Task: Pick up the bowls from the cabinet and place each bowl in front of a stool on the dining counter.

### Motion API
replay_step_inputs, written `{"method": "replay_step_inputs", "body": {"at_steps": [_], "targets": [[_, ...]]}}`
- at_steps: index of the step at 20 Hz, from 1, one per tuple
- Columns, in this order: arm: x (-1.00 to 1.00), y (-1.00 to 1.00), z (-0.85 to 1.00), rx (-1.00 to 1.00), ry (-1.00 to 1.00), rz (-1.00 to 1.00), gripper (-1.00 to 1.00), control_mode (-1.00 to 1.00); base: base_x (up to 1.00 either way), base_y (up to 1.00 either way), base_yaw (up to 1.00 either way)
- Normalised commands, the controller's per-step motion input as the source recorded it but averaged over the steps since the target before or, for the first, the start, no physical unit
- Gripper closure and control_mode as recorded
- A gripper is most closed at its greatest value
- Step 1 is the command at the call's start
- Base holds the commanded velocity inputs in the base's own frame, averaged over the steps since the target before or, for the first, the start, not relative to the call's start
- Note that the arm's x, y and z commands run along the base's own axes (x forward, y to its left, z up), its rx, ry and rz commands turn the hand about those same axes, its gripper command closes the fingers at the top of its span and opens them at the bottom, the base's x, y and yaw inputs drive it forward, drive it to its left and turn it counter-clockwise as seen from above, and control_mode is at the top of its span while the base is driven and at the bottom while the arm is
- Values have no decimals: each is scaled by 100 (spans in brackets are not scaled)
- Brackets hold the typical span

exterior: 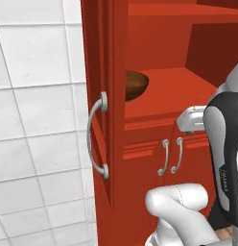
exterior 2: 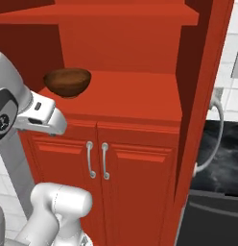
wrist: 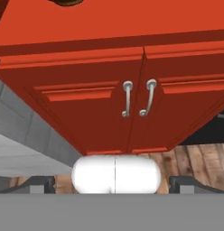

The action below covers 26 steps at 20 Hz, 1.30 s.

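Observation:
One brown wooden bowl [exterior: 136, 85] [exterior 2: 68, 81] rests on the red shelf [exterior 2: 135, 96] of the open cabinet, near the shelf's left end. Its base just shows at the top of the hand view [wrist: 66, 2]. My gripper [wrist: 114, 185] is open with nothing between its fingertips [wrist: 41, 184], which stand far apart. The hand [exterior: 192, 119] [exterior 2: 43, 117] hovers in front of the shelf's front edge, slightly below the bowl and apart from it. The stool and the dining counter are out of view.
The cabinet door [exterior: 99, 120] stands swung open with its curved silver handle [exterior: 98, 140] [exterior 2: 214, 134]. Lower red cupboards with paired thin handles [wrist: 138, 98] [exterior 2: 98, 161] sit under the shelf. A white tiled wall [exterior: 34, 120] is at the left, and a black veined surface [exterior 2: 226, 153] lies beyond the door.

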Motion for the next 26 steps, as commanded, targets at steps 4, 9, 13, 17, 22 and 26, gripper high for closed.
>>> {"method": "replay_step_inputs", "body": {"at_steps": [4,9,13,17,22,26], "targets": [[0,0,0,0,0,0,-100,100,56,0,12],[0,0,0,0,0,0,-100,100,41,0,9],[0,0,0,0,0,0,-100,100,24,0,7],[7,0,-1,5,0,1,-100,-100,8,0,3],[28,-1,17,28,-3,0,-100,-100,0,0,0],[38,0,24,35,-6,0,-100,-100,0,0,0]]}}
